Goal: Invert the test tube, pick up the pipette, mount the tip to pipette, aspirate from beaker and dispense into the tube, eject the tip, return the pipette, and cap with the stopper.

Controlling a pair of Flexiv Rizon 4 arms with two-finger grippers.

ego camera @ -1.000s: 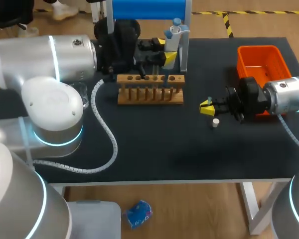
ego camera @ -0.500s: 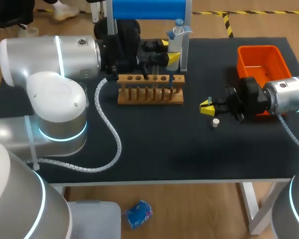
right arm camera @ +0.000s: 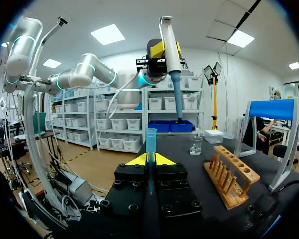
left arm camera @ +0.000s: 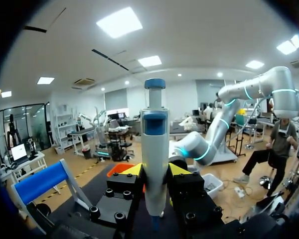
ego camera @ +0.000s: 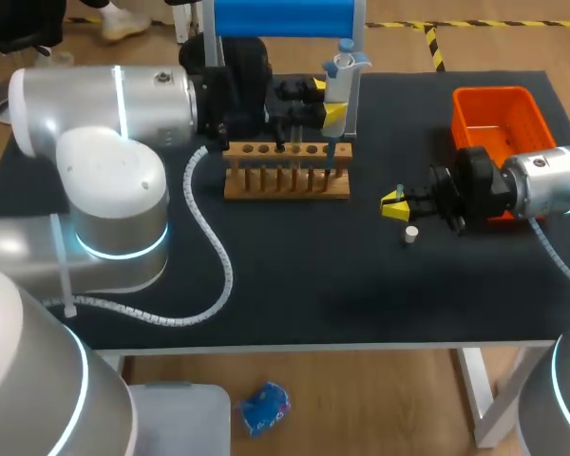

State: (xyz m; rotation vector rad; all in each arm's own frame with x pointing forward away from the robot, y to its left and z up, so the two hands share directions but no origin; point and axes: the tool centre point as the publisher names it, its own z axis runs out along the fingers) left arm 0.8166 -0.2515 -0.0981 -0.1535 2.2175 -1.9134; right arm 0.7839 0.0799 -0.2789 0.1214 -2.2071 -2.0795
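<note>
Black tabletop (ego camera: 294, 285), seen from the head camera. At upper centre, the left tool (ego camera: 323, 106) is clamped on the upright pipette (ego camera: 338, 76), just behind the wooden rack (ego camera: 287, 171). At centre right, the right tool (ego camera: 393, 203) is clamped on the pipette tip (right arm camera: 150, 144). The white stopper (ego camera: 411, 233) lies just below it in the frame. An orange bin (ego camera: 499, 119) sits at upper right.
</note>
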